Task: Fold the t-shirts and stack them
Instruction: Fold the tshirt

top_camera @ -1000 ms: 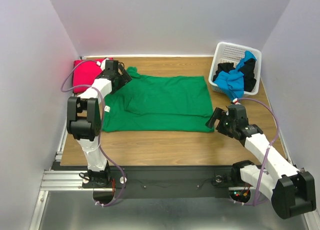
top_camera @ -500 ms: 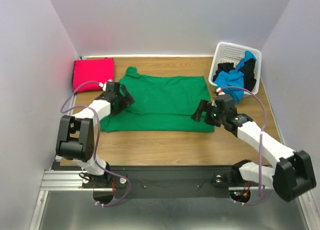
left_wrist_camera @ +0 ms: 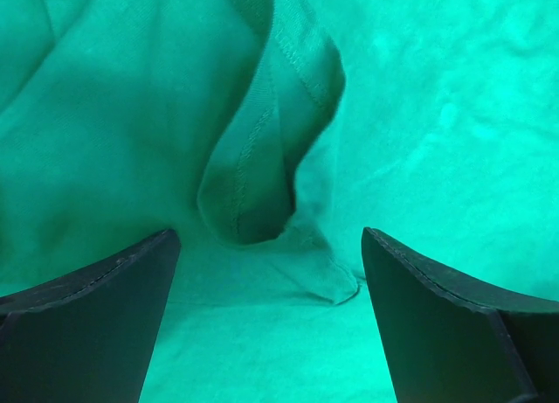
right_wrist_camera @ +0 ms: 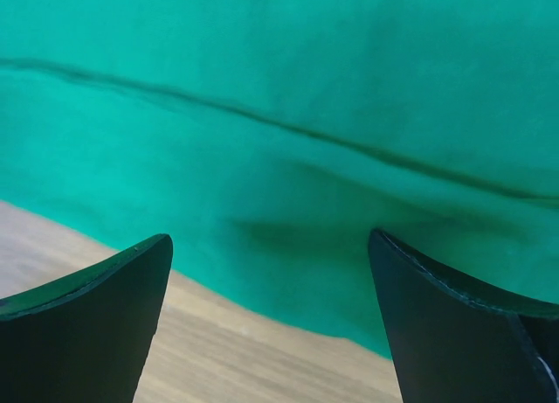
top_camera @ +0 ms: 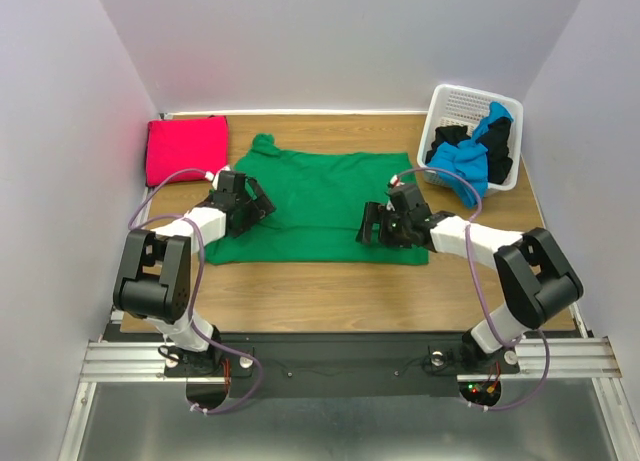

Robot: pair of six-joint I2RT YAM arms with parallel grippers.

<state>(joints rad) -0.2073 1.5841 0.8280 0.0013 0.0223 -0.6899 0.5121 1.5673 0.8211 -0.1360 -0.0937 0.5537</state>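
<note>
Cloth fills most of both wrist views, and only the finger ends show at the lower edges. One bright green short-sleeved cloth t-shirt (top_camera: 320, 196) lies spread at the centre of the brown wooden table (top_camera: 330, 281).

The left gripper (top_camera: 258, 198) is over the shirt's left part, jaws wide apart and empty, with a rumpled hemmed fold (left_wrist_camera: 262, 167) ahead of it. The right gripper (top_camera: 368, 228) is at the near right hem, also wide open and empty. Whether either touches the cloth cannot be told.

A folded magenta-red t-shirt (top_camera: 186, 148) lies in the far left corner. At far right, a white plastic lattice basket (top_camera: 460, 106) holds a blue t-shirt (top_camera: 465, 163) that largely covers a black t-shirt (top_camera: 446, 141).
</note>
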